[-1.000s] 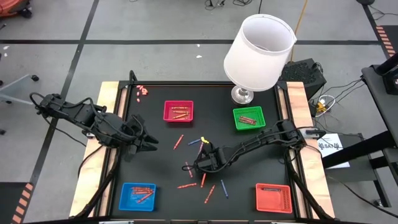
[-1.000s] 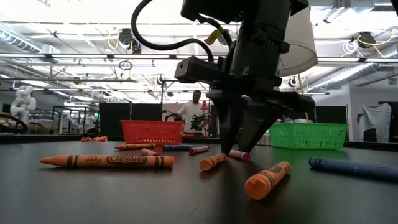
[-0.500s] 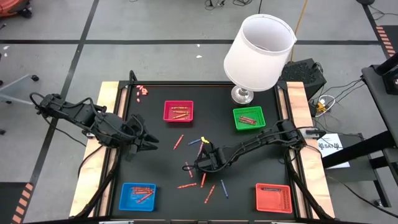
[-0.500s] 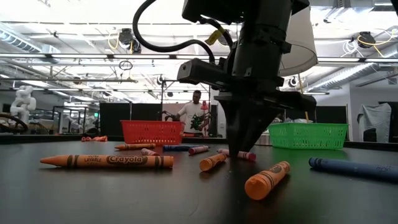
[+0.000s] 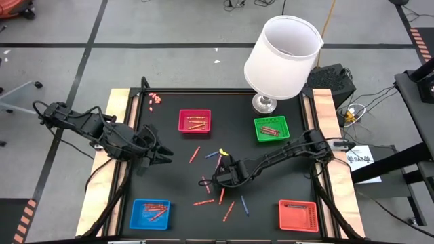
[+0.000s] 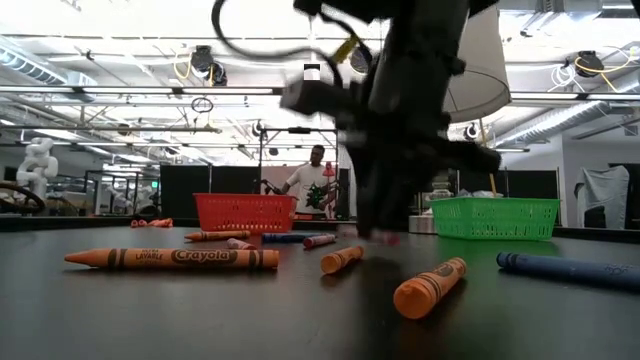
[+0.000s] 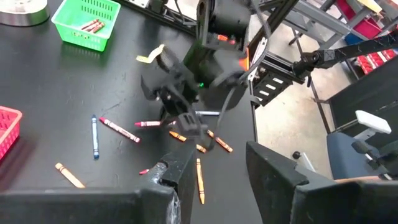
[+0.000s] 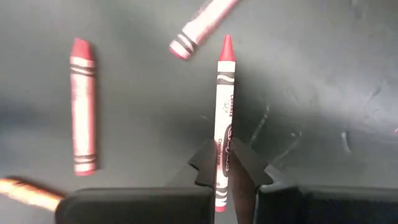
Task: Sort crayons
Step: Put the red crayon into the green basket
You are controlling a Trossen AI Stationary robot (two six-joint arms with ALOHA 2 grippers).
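Observation:
Loose crayons lie flat on the black mat (image 5: pixel 176 176), among them an orange one (image 6: pixel 172 258), a blue one (image 6: pixel 570 270) and several red ones (image 5: pixel 203 201). My right gripper (image 5: pixel 218 177) points steeply down at the mat's middle and is shut on a red crayon (image 8: pixel 225 93). In the low view this gripper (image 6: pixel 378 225) is blurred. My left gripper (image 5: pixel 165 156) hangs open above the mat's left part, nothing between its fingers (image 7: pixel 180 180). My right gripper pinches the red crayon between its two fingers on the paper wrapper (image 8: pixel 222 144), nearer the blunt end than the tip (image 8: pixel 227 45). The fingers come from above and lie across the crayon. The crayon stays about level, low over the mat; a shadow shows beside it.
Four small trays holding crayons stand on the mat: crimson (image 5: pixel 194 120) far left, green (image 5: pixel 271 128) far right, blue (image 5: pixel 150 212) near left, orange-red (image 5: pixel 298 215) near right. A white-shaded lamp (image 5: pixel 281 57) stands at the far right corner. Small bits (image 5: pixel 155 99) lie at the far left.
My right gripper's fingers stood open on either side of the red crayon and have shut on it. The gripper has since begun to rise a little, showing blurred in the low view, with the crayon in its fingers.

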